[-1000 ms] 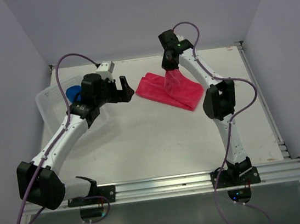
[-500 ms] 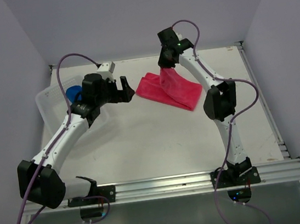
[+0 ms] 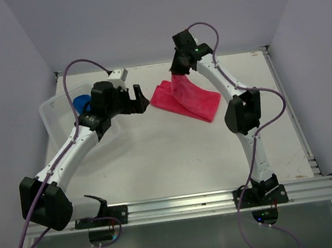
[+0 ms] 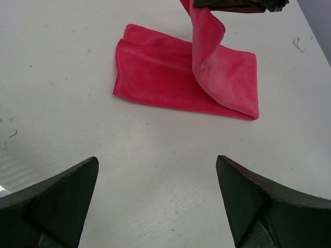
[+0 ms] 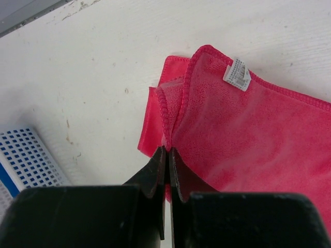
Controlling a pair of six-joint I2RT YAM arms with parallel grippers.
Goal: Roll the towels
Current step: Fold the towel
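Left gripper (image 3: 141, 99) hangs above the table (image 3: 170, 154) with its jaws spread wide and nothing between them. In its wrist view the two dark fingers (image 4: 57, 201) frame bare white tabletop, and the pink towel (image 4: 160, 82) lies well beyond their tips.

Just left of that gripper, under the left arm's wrist, sits the white slotted basket (image 3: 49, 113). The blue towel (image 3: 80, 103) lies inside it, showing as a rounded blue shape that the arm partly hides.

Farther out, past the middle of the table, the pink towel lies folded flat, and the right arm crosses above its right end. At its far side one corner is raised off the table. The right gripper (image 3: 177, 73) is pinched tight on that hemmed edge, and the cloth hangs from the jaws in a twisted strip down to the flat part. In the right wrist view the hem sits between the closed fingers (image 5: 155, 170), and a small white label (image 5: 237, 74) shows on the cloth beyond them.

Count: two arms, two grippers, two towels (one pink, one blue), one basket, one label.
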